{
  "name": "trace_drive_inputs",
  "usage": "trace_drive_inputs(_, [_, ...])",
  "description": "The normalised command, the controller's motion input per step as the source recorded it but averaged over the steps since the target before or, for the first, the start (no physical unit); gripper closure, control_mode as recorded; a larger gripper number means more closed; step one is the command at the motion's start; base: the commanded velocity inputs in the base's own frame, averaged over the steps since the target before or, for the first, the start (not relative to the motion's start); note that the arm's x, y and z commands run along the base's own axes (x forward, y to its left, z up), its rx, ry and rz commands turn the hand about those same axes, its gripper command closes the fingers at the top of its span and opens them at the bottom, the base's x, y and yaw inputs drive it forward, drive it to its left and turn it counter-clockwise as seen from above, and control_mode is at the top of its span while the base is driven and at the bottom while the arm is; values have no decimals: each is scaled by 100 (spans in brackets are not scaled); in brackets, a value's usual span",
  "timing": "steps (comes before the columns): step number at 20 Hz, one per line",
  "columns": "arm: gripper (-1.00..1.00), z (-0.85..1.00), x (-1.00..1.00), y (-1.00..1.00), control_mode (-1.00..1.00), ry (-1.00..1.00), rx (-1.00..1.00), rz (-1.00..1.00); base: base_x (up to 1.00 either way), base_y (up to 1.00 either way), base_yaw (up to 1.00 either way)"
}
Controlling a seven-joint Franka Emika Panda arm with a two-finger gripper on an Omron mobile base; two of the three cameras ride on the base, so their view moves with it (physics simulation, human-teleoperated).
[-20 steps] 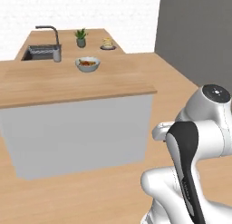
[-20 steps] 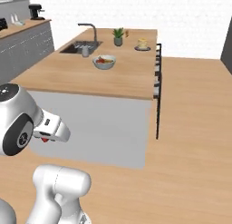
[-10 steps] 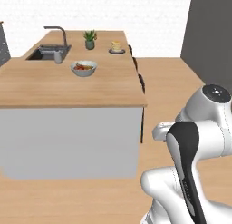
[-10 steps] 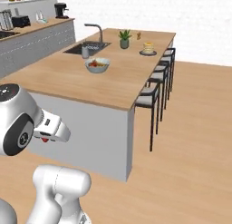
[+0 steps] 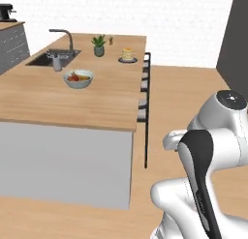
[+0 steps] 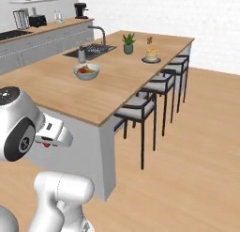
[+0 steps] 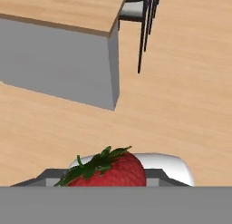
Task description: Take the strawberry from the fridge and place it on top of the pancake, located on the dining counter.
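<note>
Our end effector [image 7: 108,180] is clamped on the strawberry [image 7: 111,171]; the pancake [image 5: 128,54] sits about midway along the bench.

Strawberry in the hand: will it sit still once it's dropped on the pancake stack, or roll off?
The strawberry looks rounded and tapered, so it would probably roll unless set on a flatter side. The pancake stack is small, leaving little margin near its edge. The berry is likely soft, so a tight squeeze from the hand might bruise it.
</note>
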Motion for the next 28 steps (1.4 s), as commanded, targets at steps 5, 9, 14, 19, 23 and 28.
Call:
trace_drive_inputs(5, [100,0,0,0,100,0,0,0,47,-100,27])
trace_drive_inputs(9, [100,0,0,0,100,0,0,0,52,-100,22])
trace_drive_inputs(14, [100,0,0,0,100,0,0,0,54,-94,19])
trace_drive_inputs(19, [100,0,0,0,100,0,0,0,58,-86,21])
trace_drive_inputs(23, [100,0,0,0,100,0,0,0,67,-96,38])
trace_drive_inputs(28, [100,0,0,0,100,0,0,0,68,-100,46])
